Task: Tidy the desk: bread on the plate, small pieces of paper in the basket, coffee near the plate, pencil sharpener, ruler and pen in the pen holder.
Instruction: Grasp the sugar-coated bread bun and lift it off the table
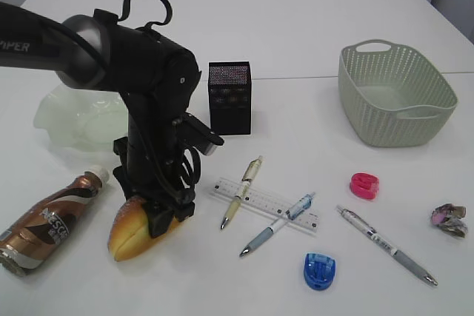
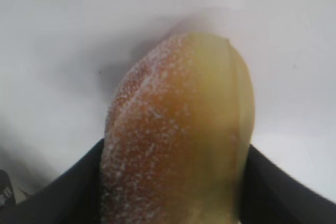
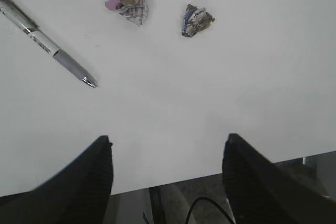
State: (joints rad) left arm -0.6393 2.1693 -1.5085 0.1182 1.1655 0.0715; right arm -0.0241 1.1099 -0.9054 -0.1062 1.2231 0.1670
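I see the left tool (image 1: 159,216) closing on the bread (image 1: 132,233), one finger (image 2: 63,187) on each flank, the loaf lying on the worktop (image 1: 311,57). The coffee bottle (image 1: 46,221) lies just left of it. The right tool (image 3: 167,182) is spread wide over bare worktop; two paper balls (image 3: 127,1) lie ahead.

On the bench (image 1: 311,27), the bread (image 1: 132,233) lies near-left, with the coffee bottle (image 1: 46,221) on its side just left of it. The plate (image 1: 74,120) sits farther back on the left. The pen holder (image 1: 229,97) stands mid-bench, and the basket (image 1: 395,94) far right. Near the middle, two pens (image 1: 241,192) (image 1: 277,225) lie across the ruler (image 1: 265,204). A third pen (image 1: 386,245) lies right of them. One sharpener (image 1: 365,186) sits behind that pen, another (image 1: 321,269) nearest. Two paper scraps (image 3: 127,1) (image 3: 197,20) lie at the right edge.
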